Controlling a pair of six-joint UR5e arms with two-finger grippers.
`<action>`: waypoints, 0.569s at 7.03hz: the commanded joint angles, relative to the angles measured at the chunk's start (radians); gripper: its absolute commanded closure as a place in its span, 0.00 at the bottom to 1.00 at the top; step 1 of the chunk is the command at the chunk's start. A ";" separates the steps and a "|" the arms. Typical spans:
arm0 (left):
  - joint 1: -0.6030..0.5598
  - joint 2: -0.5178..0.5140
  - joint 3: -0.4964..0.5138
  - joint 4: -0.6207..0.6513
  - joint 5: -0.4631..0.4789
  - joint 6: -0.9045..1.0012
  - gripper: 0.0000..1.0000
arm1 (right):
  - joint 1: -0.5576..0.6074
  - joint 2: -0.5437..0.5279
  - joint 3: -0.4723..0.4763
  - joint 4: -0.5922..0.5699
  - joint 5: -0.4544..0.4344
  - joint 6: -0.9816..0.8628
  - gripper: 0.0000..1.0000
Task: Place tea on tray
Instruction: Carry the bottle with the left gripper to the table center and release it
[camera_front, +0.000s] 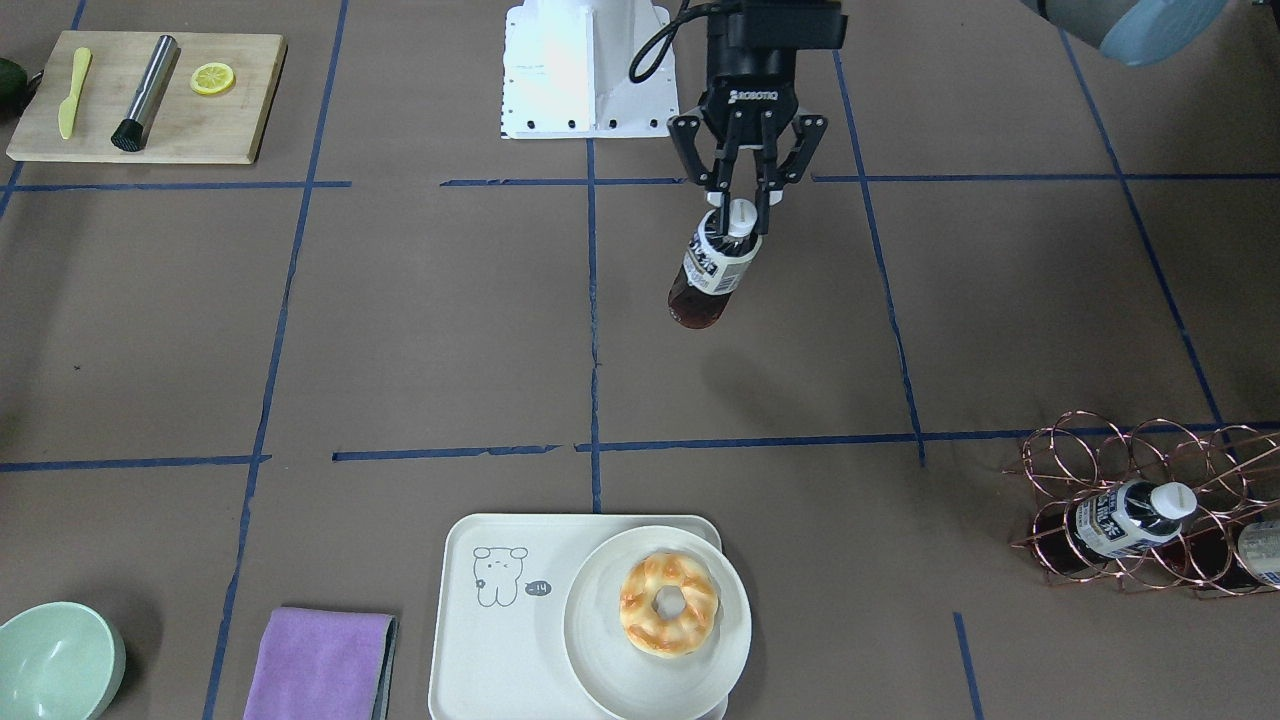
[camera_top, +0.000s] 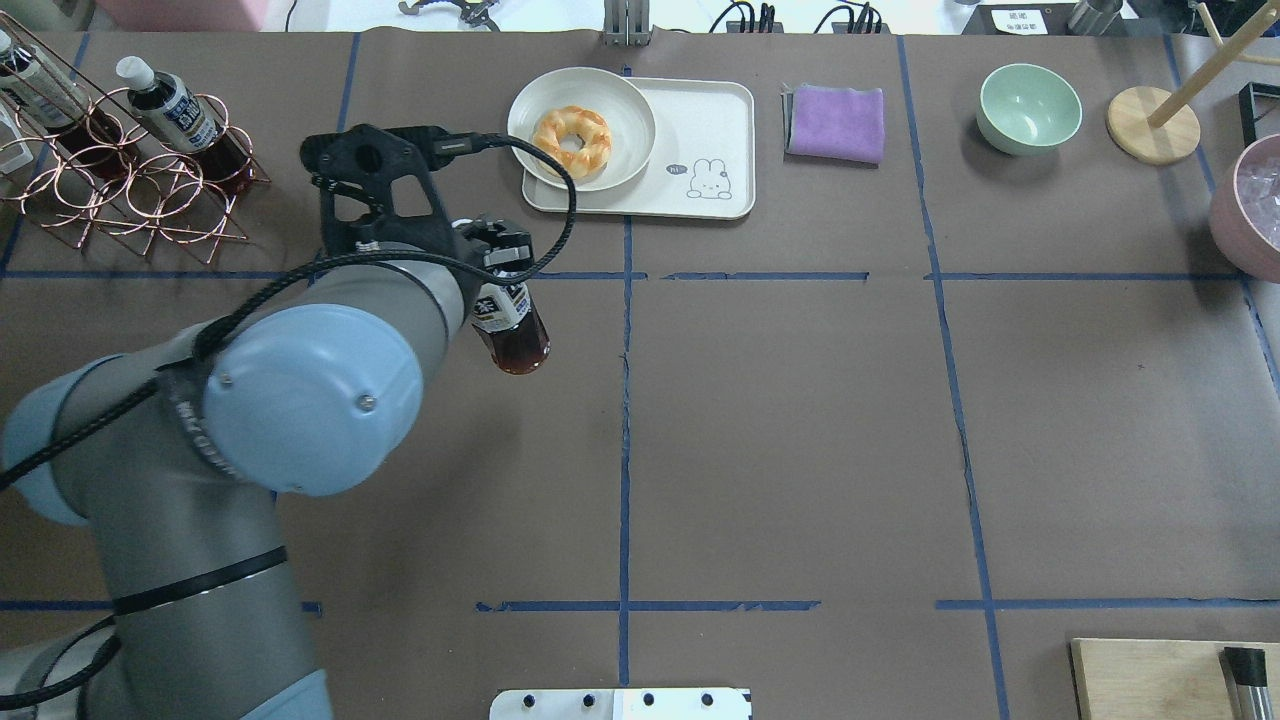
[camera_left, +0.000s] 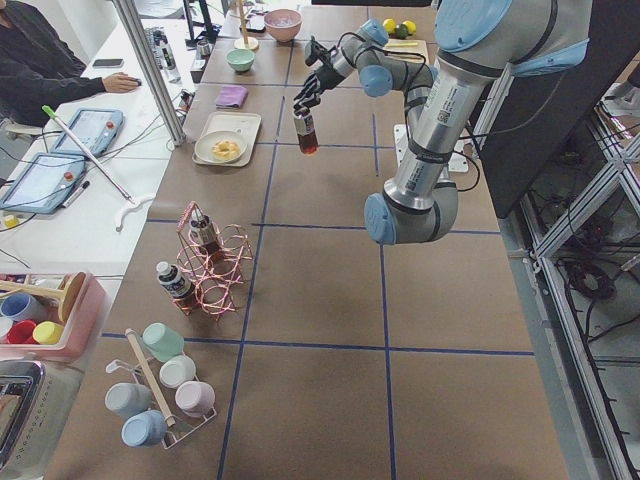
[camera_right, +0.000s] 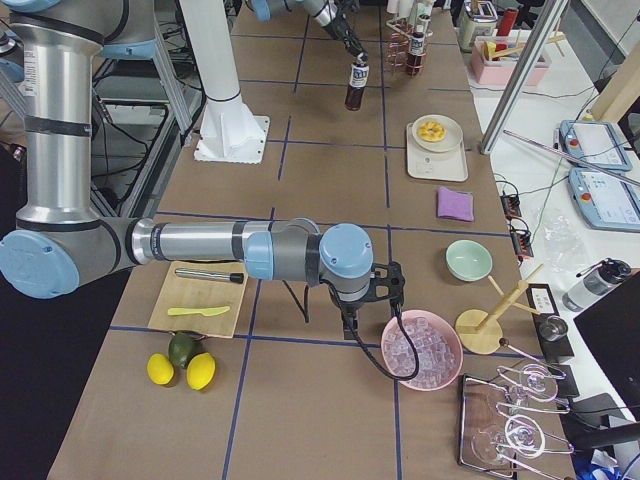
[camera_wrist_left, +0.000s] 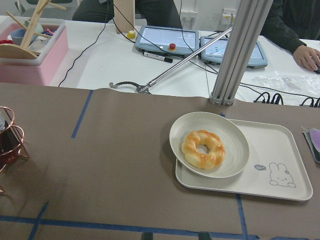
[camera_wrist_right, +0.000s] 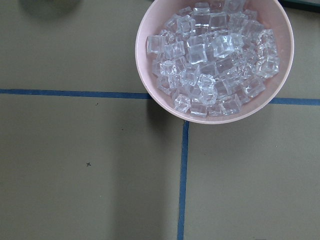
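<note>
My left gripper (camera_front: 741, 208) is shut on the neck of a tea bottle (camera_front: 712, 272), just under its white cap, and holds it tilted in the air above the table. In the overhead view the bottle (camera_top: 512, 328) hangs near-left of the cream tray (camera_top: 708, 120). The tray (camera_front: 497, 650) carries a round plate (camera_front: 600, 650) with a doughnut on one half; its rabbit-drawing half is bare. The left wrist view shows the tray (camera_wrist_left: 272, 150) ahead. My right gripper (camera_right: 352, 318) hangs by the ice bowl; it is open.
A copper wire rack (camera_front: 1130, 450) holds more tea bottles (camera_front: 1125, 522) at the table's left end. A purple cloth (camera_front: 320, 665) and a green bowl (camera_front: 55, 660) lie beside the tray. A pink bowl of ice (camera_wrist_right: 215, 57) is under the right wrist. A wooden board (camera_front: 150, 95) lies near the base.
</note>
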 joint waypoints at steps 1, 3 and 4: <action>0.007 -0.137 0.167 -0.008 0.014 -0.013 1.00 | -0.001 0.002 0.000 0.000 0.000 0.000 0.00; 0.008 -0.225 0.350 -0.068 0.040 -0.062 1.00 | -0.001 0.004 0.000 0.000 0.000 0.000 0.00; 0.008 -0.224 0.363 -0.077 0.039 -0.062 1.00 | -0.001 0.004 -0.002 0.000 0.000 0.000 0.00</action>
